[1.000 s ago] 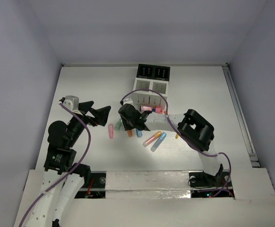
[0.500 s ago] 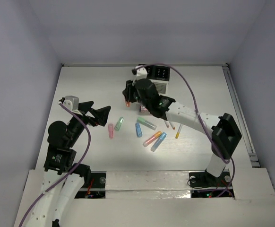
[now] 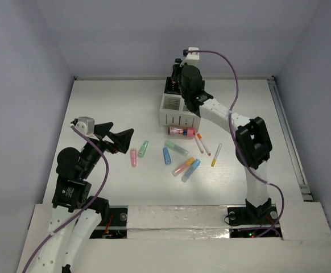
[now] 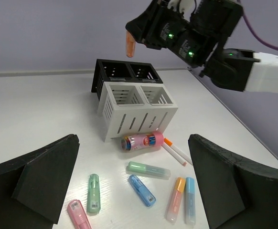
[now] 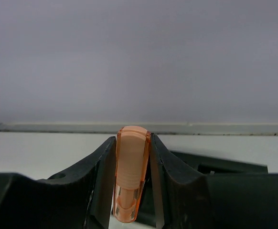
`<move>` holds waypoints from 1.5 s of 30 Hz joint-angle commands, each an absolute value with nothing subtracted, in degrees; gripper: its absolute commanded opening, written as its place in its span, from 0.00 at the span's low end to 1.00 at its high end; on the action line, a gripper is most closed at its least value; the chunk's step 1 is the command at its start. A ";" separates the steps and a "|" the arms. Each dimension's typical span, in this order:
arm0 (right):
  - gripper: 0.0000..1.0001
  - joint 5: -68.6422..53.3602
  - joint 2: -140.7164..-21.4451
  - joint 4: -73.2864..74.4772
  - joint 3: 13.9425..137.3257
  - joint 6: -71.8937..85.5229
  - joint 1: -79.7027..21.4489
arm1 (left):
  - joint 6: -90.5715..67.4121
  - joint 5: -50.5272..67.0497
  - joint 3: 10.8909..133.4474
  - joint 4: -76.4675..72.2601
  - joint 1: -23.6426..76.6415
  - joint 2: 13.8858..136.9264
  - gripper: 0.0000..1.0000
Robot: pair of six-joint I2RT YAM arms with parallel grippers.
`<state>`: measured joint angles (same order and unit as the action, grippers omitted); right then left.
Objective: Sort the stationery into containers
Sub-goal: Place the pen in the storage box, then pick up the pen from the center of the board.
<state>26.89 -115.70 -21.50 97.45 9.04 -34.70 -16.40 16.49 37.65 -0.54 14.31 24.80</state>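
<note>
My right gripper (image 5: 133, 143) is shut on a short orange marker (image 5: 132, 179) that stands upright between its fingers. It hovers over the black box (image 4: 124, 71) at the back of the containers, with the marker (image 4: 129, 45) hanging above the left black compartment. The white slotted box (image 3: 173, 111) sits just in front. My left gripper (image 3: 120, 140) is open and holds nothing, at the left of the table. More stationery lies ahead of it: a fat pink cylinder (image 4: 140, 141), green markers (image 4: 148, 170), a blue marker (image 4: 141, 190) and a pink marker (image 4: 79, 214).
An orange highlighter (image 3: 183, 166) and a blue one (image 3: 191, 170) lie side by side mid-table. Thin white sticks (image 3: 202, 144) and a yellow-tipped stick (image 3: 216, 154) lie to the right of the cylinder. The right arm (image 3: 251, 142) stretches over the table's right half.
The right arm has lifted from the markers on the table and swung back over the containers, carrying the orange marker. The left arm has stayed still.
</note>
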 commanded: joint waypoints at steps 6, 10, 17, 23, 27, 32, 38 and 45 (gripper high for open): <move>0.22 28.74 -129.18 -26.99 115.20 0.71 -31.03 | -15.82 16.61 40.25 -2.28 15.21 24.61 0.99; 0.22 28.30 -131.31 -26.46 116.02 0.70 -30.50 | -15.73 16.44 40.34 -2.46 15.21 24.35 0.99; 0.22 28.30 -132.71 -26.63 112.69 2.19 -30.50 | -15.73 16.44 40.25 -2.55 15.21 24.17 0.99; 0.32 26.55 -131.57 -28.30 109.16 4.39 -30.50 | -15.64 16.35 40.25 -2.64 15.21 24.34 0.99; 0.57 26.37 -130.00 -26.99 109.42 4.13 -30.50 | -15.73 16.35 40.25 -2.72 15.21 24.08 0.99; 0.69 24.00 -125.25 -26.63 106.63 5.09 -30.50 | -15.73 16.08 40.17 -2.81 15.21 23.91 0.99; 0.63 20.67 -115.34 -23.74 97.58 7.02 -35.05 | -15.91 16.08 40.08 -2.99 15.21 23.56 0.99; 0.37 14.07 -110.13 -7.57 89.49 18.01 -43.93 | -15.38 13.98 40.34 -2.29 14.68 22.41 0.99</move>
<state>18.59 -111.42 -15.64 93.34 11.84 -39.92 -16.19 15.57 37.65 -0.51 14.90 23.35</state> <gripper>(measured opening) 0.416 0.989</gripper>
